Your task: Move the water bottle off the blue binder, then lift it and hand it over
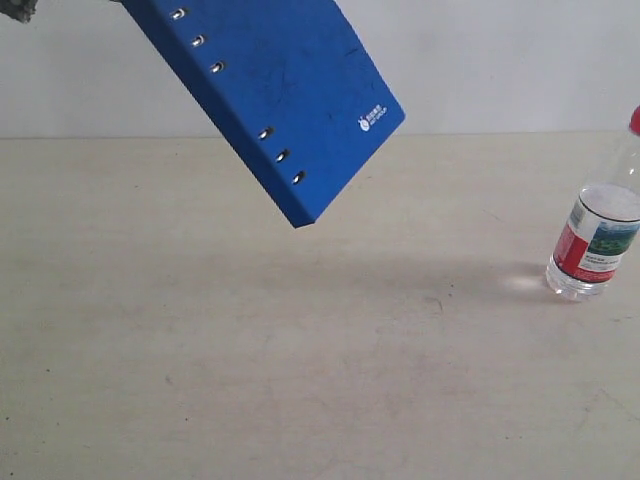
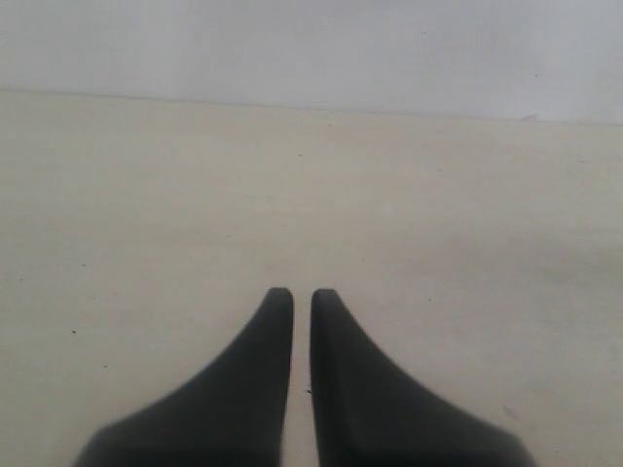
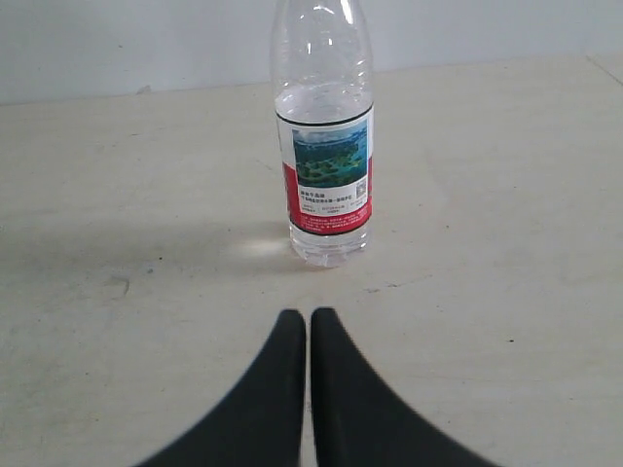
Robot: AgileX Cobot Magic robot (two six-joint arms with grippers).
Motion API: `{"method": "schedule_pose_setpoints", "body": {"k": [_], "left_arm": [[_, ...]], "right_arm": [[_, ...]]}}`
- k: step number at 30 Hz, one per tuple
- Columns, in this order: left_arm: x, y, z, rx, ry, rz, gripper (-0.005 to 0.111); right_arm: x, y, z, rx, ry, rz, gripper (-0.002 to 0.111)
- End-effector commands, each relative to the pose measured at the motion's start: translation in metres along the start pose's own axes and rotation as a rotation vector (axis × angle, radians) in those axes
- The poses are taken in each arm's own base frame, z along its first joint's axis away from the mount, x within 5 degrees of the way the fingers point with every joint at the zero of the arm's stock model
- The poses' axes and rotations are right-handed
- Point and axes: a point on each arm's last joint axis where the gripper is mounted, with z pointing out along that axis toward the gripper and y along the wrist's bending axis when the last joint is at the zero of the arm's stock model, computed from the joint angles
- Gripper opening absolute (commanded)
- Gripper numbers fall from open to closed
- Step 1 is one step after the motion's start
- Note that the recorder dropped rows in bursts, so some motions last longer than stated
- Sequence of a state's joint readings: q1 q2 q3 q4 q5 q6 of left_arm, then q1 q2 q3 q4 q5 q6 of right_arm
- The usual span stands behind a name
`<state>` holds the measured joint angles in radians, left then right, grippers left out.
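Note:
The water bottle point(image 1: 595, 235) stands upright on the table at the far right, its red cap at the frame edge. The right wrist view shows its clear body and red-and-white label point(image 3: 326, 165) a short way ahead of my right gripper point(image 3: 309, 313), which is shut and empty. The blue binder point(image 1: 270, 90) hangs tilted in the air at the upper left, well apart from the bottle. Its upper end is cut off by the frame, so what holds it is hidden. My left gripper point(image 2: 302, 292) is shut over bare table with nothing between its fingers. Neither gripper shows in the exterior view.
The beige table point(image 1: 300, 380) runs back to a pale wall point(image 1: 500, 60). The binder casts a faint shadow on the table's middle. A small dark object point(image 1: 15, 8) sits in the top left corner.

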<state>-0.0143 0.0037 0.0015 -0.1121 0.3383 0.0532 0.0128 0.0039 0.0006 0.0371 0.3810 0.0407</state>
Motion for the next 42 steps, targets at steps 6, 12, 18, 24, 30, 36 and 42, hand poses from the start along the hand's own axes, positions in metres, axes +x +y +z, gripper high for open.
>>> {"method": "schedule_pose_setpoints", "body": {"k": [6,12,18,24,30,36,42], "left_arm": [[-0.0007,-0.0003,-0.0004,0.006,-0.006,0.013,0.007],[-0.0007,-0.0003,-0.0004,0.006,-0.006,0.013,0.007],[-0.0007,-0.0003,-0.0004,0.006,-0.006,0.013,0.007],[-0.0007,-0.0003,-0.0004,0.006,-0.006,0.013,0.007],[-0.0007,-0.0003,-0.0004,0.006,-0.006,0.013,0.007],[-0.0007,-0.0003,-0.0004,0.006,-0.006,0.013,0.007],[-0.0007,-0.0003,-0.0004,0.006,-0.006,0.013,0.007]], "right_arm": [[-0.0005,-0.0001,-0.0003,0.002,-0.006,0.005,0.000],[-0.0011,-0.0011,-0.0003,0.014,-0.013,-0.012,0.000],[-0.0021,-0.0044,-0.0005,0.051,-0.021,-0.115,0.000],[-0.0025,-0.0039,-0.0005,0.045,-0.026,-0.105,0.000],[-0.0025,-0.0039,-0.0005,0.045,-0.026,-0.105,0.000],[-0.0025,-0.0039,-0.0005,0.045,-0.026,-0.105,0.000],[-0.0025,-0.0039,-0.0005,0.045,-0.026,-0.105,0.000]]}}
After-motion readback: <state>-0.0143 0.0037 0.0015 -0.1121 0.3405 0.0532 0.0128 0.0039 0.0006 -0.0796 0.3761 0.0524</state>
